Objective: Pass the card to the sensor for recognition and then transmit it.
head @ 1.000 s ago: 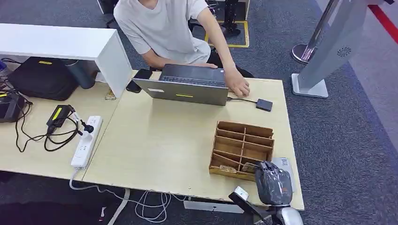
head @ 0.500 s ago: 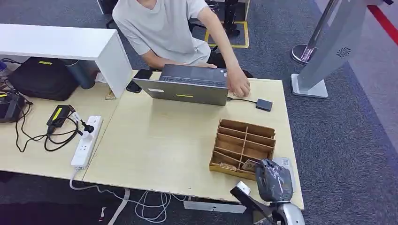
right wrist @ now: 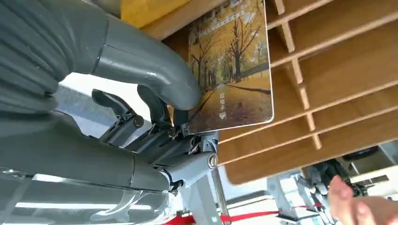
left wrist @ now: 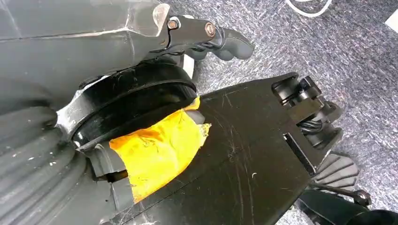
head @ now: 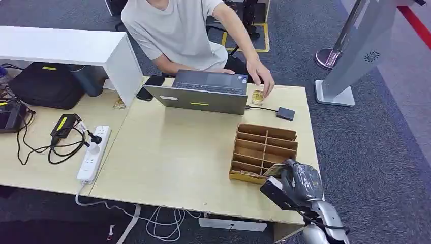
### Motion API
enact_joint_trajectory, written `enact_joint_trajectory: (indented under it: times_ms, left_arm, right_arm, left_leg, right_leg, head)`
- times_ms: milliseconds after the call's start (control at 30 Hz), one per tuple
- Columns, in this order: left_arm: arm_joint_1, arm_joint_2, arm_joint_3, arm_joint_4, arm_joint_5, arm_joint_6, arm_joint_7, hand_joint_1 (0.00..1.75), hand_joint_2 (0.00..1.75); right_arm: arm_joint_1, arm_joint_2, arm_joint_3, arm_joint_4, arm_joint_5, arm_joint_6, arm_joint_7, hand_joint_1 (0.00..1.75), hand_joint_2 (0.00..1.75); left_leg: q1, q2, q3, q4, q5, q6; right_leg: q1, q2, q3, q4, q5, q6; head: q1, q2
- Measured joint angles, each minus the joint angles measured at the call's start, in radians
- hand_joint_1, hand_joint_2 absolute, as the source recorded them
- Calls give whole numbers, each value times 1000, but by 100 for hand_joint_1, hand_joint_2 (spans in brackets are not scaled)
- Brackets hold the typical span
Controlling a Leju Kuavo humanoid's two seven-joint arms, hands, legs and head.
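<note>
A card [right wrist: 230,70] printed with yellow autumn trees is pinched between the thumb and fingers of my right hand [right wrist: 155,93]. In the head view my right hand [head: 301,184] holds the card [head: 273,170] tilted just above the front right corner of the wooden organizer [head: 262,145]. The sensor, a small black box [head: 285,113], lies on a cable at the table's far right, well beyond the organizer. My left hand [left wrist: 155,33] hangs over the floor, and how its dark fingers [left wrist: 211,37] lie is unclear.
A person sits behind an open laptop [head: 206,92], one hand [head: 262,81] raised over a small pale item [head: 257,96] beside it. A power strip [head: 94,152], cables and a black bag [head: 45,84] lie on the left. The table edge [head: 317,157] runs beside my right hand.
My right hand has lifted the card out of the organizer's front compartment and drawn it up and slightly right. The person's hand has risen off the table, uncovering the small pale item.
</note>
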Motion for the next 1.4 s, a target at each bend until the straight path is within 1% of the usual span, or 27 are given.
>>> enact_joint_trajectory:
  times_ms: [133, 433, 733, 833, 967, 1033, 1133, 1267, 1400]
  left_arm:
    - [0, 0, 0, 0, 2, 0, 0, 0, 175]
    - [0, 0, -2, 0, 3, 0, 0, 0, 175]
    - [-1, 0, -7, 0, -5, 0, 0, 0, 175]
    - [-1, 0, -11, 0, -10, 0, 0, 0, 175]
    - [-1, 0, -11, 0, -24, 0, 2, 0, 175]
    - [-1, 0, -12, 0, -35, 0, 14, 0, 175]
    - [-2, 0, -12, 0, -53, 0, 22, 0, 175]
    - [-2, 0, -12, 0, -64, 0, 22, 0, 175]
    - [-2, 0, -12, 0, -67, 0, 22, 0, 175]
  right_arm:
    - [-31, -11, 1, -2, -5, 12, 10, 175, 175]
    - [-118, -15, 8, 3, 31, 2, 47, 175, 175]
    - [-283, -10, 11, 49, 36, 9, 82, 175, 175]
    - [-334, -1, 13, 71, 35, 13, 93, 175, 175]
    - [-401, 13, 16, 107, 33, 12, 116, 175, 175]
    - [-435, 19, 15, 136, 33, 5, 127, 175, 175]
    - [-491, 28, 10, 197, 28, -24, 135, 175, 175]
    - [-551, 48, -12, 270, -11, -55, 124, 175, 175]
    - [-581, 72, -30, 317, -27, -74, 113, 175, 175]
  left_leg:
    - [0, 0, 0, 0, 0, 0]
    - [0, 0, -1, 0, 0, 0]
    - [0, 0, -1, 0, 1, 0]
    - [0, 0, -1, 0, 1, 0]
    - [0, 0, -1, 0, 1, 0]
    - [0, 0, -1, 0, 1, 0]
    - [0, 0, -1, 0, 1, 0]
    - [0, 0, -1, 0, 1, 0]
    - [0, 0, -1, 0, 1, 0]
  right_leg:
    - [0, 0, 0, 0, 0, 0]
    - [0, 0, -1, 0, 0, 0]
    - [0, 0, -1, 0, 0, 0]
    - [0, 0, -1, 1, 0, 0]
    - [0, 0, -1, 1, 0, 0]
    - [0, 0, -1, 1, 0, 0]
    - [0, 0, -1, 1, 0, 0]
    - [0, 0, -1, 1, 0, 0]
    - [0, 0, -1, 1, 0, 0]
  head:
    - [0, 0]
    - [0, 0]
    - [0, 0]
    - [0, 0]
    - [0, 0]
    - [0, 0]
    - [0, 0]
    - [0, 0]
    - [0, 0]
